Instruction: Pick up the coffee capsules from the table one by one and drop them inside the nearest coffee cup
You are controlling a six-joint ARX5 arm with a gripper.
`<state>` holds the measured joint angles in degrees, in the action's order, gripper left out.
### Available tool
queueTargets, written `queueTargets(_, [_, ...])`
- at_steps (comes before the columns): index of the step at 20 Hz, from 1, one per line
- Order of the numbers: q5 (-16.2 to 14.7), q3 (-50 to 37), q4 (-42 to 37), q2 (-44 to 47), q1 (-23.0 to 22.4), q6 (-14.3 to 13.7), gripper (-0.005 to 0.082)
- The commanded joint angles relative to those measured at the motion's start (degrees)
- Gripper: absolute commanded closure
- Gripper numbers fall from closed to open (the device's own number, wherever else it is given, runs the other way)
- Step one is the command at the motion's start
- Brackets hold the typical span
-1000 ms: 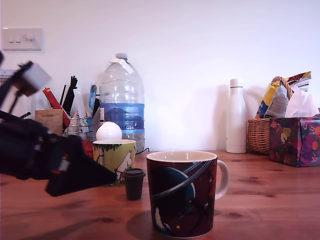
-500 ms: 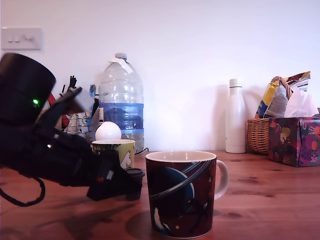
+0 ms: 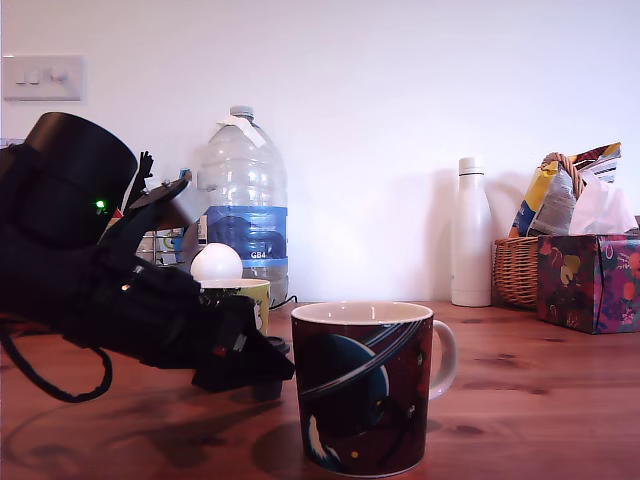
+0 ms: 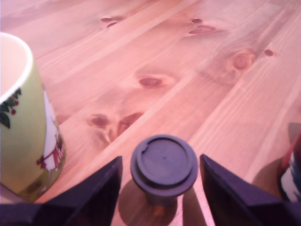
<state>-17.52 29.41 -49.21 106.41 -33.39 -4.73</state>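
Capsule [image 4: 164, 165] upright on the table [image 4: 197, 70], rim up, sitting between the two dark fingers [image 4: 101, 188] of the gripper [image 4: 162, 188], gaps showing on both sides. Pincer spread apart, nothing clamped yet. In the exterior view, mostly hidden behind the gripper [image 3: 262, 372]; only a sliver of rim [image 3: 280, 345] and the base visible, between the green mug [image 3: 250, 295] and the dark mug [image 3: 362, 385].

Step in hand, by judgement: closing on the pod. For a clean grasp:

- Centre first. Gaps look roughly even, so little sideways correction needed.
- Grip on the tapered body below the wide rim if depth allows; pads on the rim alone likely to slip or tip the pod.
- Close slowly and squarely. Light, tall-for-its-base shape; one finger arriving first would push it over or skid it on the smooth wood.
- Mind the green mug, near one finger in the wrist view; no swinging toward it while closing.
- Lift straight up before any travel, high enough to clear a mug rim.

Which mug is nearer: hard to tell from these views; the green one, with a white ball [image 3: 217, 263] at its top, seems close.
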Motion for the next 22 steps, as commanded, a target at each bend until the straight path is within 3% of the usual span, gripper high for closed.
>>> queueTargets(1, [-0.1,0.1,0.3,0.9,-0.2,-0.3,0.0310])
queueTargets(4, [0.0,0.1,1.4,0.9,-0.2,-0.3,0.0349])
queueTargets(9, [0.0,0.1,1.2,0.9,-0.1,-0.3,0.0602])
queueTargets(18, [-0.3,0.4,1.3,0.3,-0.1,-0.3,0.0613])
queueTargets(22, [-2.2,0.4,4.0,-4.3,-0.1,-0.3,0.0612])
